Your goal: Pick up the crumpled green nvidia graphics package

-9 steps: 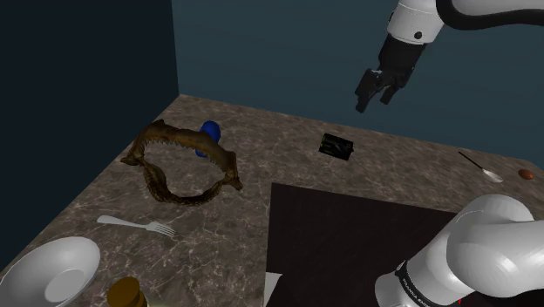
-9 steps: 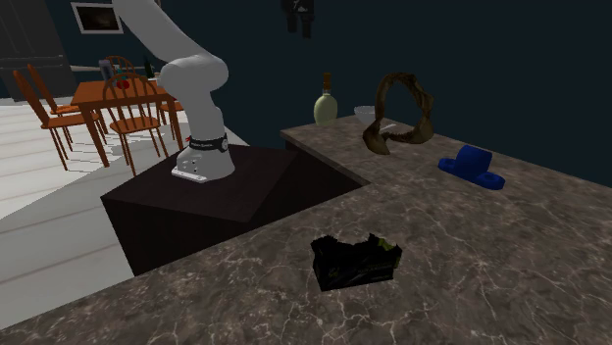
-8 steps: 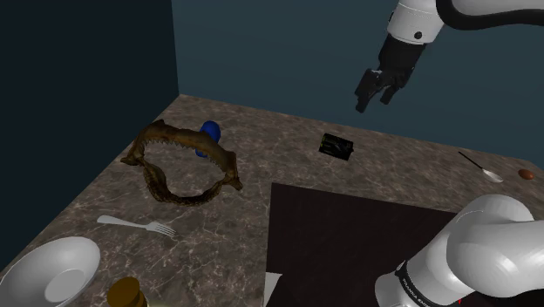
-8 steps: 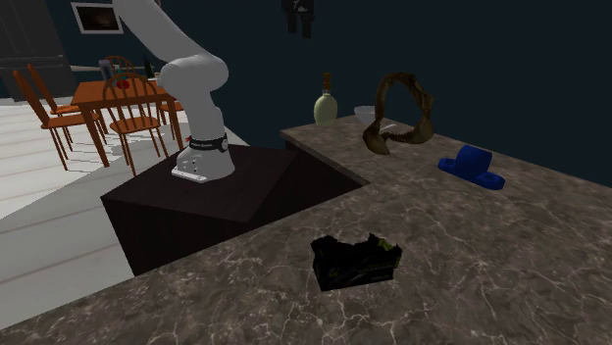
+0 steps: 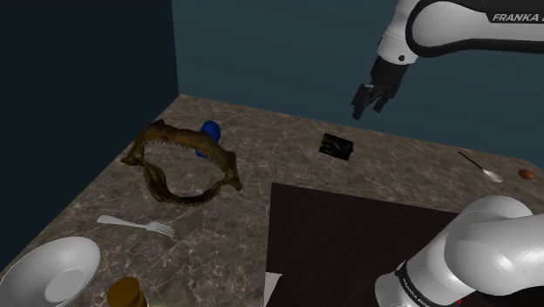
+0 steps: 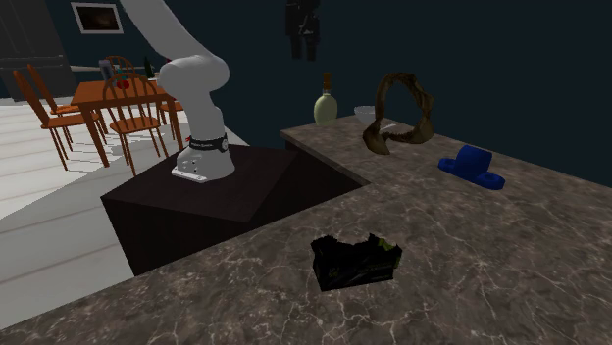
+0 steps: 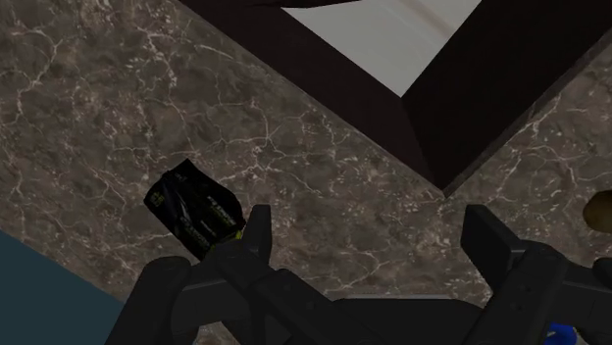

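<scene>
Gripper (image 5: 366,100): one, all black, hanging high over the worktop (image 5: 261,131), touching nothing. In the wrist view its two fingers (image 7: 257,230) stand apart with bare stone between them. Package (image 5: 336,146): one, small, dark, crumpled, roughly rectangular with green print, lying flat on the worktop at 7 o'clock from the gripper in the shoulder view. In the wrist view the package (image 7: 191,208) lies outside one finger, not between the two. In the second exterior view the package (image 6: 355,260) looks dented, with creased edges. The worktop is brown-grey stone with pale veining. Other items, shoulder view, one of each:
- Jawbone (image 5: 183,166), brown, toothed, an open ring, at 9 o'clock from the package and well apart.
- Blue object (image 5: 209,133) at 1 o'clock of the jawbone, just beside it.
- Fork (image 5: 139,227), pale metal, at 7 o'clock of the jawbone.
- Bowl (image 5: 52,270), white and round, at 7 o'clock of the fork.
- Bottle (image 5: 126,292), brown-capped, at 4 o'clock of the bowl.
- Spoon (image 5: 482,167) at 3 o'clock of the package.
- Small reddish-brown oval (image 5: 527,173) just beyond the spoon.

The stand (image 5: 349,235) is a dark box at 6 o'clock of the package.
</scene>
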Robot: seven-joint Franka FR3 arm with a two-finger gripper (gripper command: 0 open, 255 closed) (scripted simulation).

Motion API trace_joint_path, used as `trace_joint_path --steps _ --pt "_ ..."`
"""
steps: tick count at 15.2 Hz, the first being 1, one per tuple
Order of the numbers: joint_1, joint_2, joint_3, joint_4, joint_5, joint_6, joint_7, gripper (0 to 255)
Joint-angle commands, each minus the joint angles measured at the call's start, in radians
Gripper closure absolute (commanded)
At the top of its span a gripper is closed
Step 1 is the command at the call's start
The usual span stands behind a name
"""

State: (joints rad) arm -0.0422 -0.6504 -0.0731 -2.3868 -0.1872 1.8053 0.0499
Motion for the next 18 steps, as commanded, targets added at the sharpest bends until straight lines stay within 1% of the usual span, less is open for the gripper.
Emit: trace_joint_path --steps 1,6,10,14,18 --pt "-0.014 0.036 -0.040 -0.007 -0.017 0.047 -0.039 0" --pt "-0.040 0.156 -0.130 -0.004 -0.044 0.166 -0.125 0" --pt "-0.055 0.272 -0.200 0.022 -0.047 0.257 -0.198 0" --pt "-0.066 0.403 -0.266 0.068 -0.026 0.342 -0.280 0" --pt "-0.078 0.548 -0.321 0.134 0.024 0.414 -0.375 0"
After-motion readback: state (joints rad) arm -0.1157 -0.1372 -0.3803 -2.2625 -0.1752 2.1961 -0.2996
